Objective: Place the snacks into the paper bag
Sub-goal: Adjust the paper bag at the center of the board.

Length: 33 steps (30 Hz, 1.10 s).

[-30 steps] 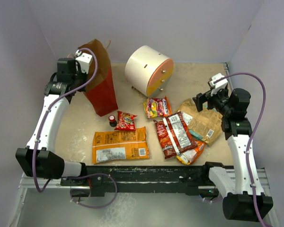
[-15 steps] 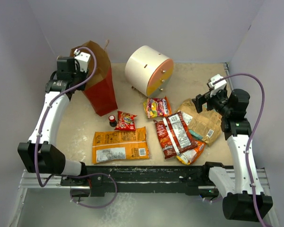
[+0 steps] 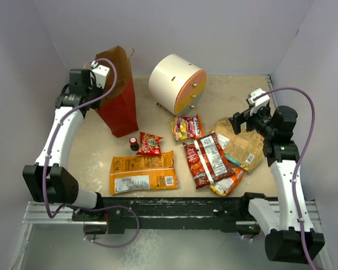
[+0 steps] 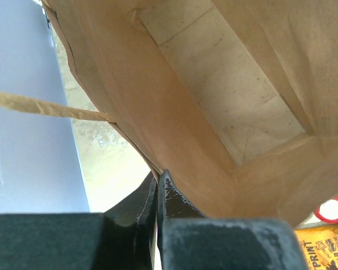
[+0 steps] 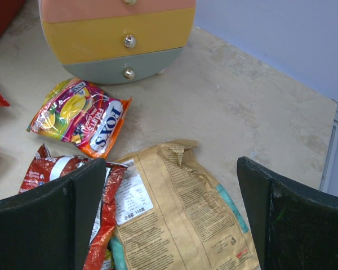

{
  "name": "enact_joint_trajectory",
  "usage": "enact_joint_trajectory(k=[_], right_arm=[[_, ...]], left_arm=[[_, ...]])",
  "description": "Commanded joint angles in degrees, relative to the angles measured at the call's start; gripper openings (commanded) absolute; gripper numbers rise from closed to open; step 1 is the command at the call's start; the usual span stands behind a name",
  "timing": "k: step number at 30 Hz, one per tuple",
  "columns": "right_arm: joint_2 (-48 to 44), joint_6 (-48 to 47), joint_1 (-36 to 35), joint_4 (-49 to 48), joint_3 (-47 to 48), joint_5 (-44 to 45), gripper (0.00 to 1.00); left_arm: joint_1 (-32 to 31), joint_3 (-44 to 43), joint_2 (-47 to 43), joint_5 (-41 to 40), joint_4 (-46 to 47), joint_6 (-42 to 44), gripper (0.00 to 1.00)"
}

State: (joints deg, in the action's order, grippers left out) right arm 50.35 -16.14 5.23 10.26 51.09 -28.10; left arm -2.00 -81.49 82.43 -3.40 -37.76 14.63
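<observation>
At the table's (image 3: 225, 93) far left corner, close to the wall, the paper bag (image 3: 123, 107) stands upright. The left gripper (image 4: 158, 188) has its jaws closed on the rim. I judge this step as steadying the bag for loading. A drawer unit (image 3: 177, 83) just beside it narrows the approach. The snacks (image 3: 143, 171) lie mid-table, none bagged. The right gripper (image 3: 240, 119) hovers wide open over the tan-brown packet (image 5: 180, 214), likely the next grasp.

A tall red paper bag (image 3: 123, 109), brown kraft inside, stands upright and open-mouthed at the desk's back left. The crinkly snacks all lie flat outside it. A large orange packet (image 3: 142, 172) is front centre, with a small red packet (image 3: 150, 144) just behind. A dark red white-labelled packet (image 3: 206, 160) lies against a tan-brown packet (image 3: 245, 143) on the right.
</observation>
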Motion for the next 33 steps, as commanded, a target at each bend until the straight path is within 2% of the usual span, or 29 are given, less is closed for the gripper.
enact_joint_trajectory(k=[1, 16, 20, 28, 33], right_arm=[[-0.1, -0.7, 0.2, -1.4, 0.1, -1.3, 1.00], [0.0, -0.9, 0.2, -1.2, 0.1, -1.5, 1.00], [0.0, -1.0, 0.2, -1.2, 0.1, -1.5, 1.00], [0.3, -1.3, 0.2, -1.1, 0.1, -2.7, 1.00], [1.2, -2.0, 0.1, -0.2, 0.8, -3.0, 1.00]], left_arm=[[0.5, -2.8, -2.1, 1.2, -3.0, 5.2, 0.00], [2.3, -4.5, -5.8, 12.3, -10.7, 23.9, 0.00], [4.5, -6.6, -4.2, 19.8, -14.7, 27.2, 0.00], [6.2, -8.2, -1.8, 29.0, -19.9, 29.3, 0.00], [6.7, -8.0, -0.6, 29.3, -19.9, 29.4, 0.00]])
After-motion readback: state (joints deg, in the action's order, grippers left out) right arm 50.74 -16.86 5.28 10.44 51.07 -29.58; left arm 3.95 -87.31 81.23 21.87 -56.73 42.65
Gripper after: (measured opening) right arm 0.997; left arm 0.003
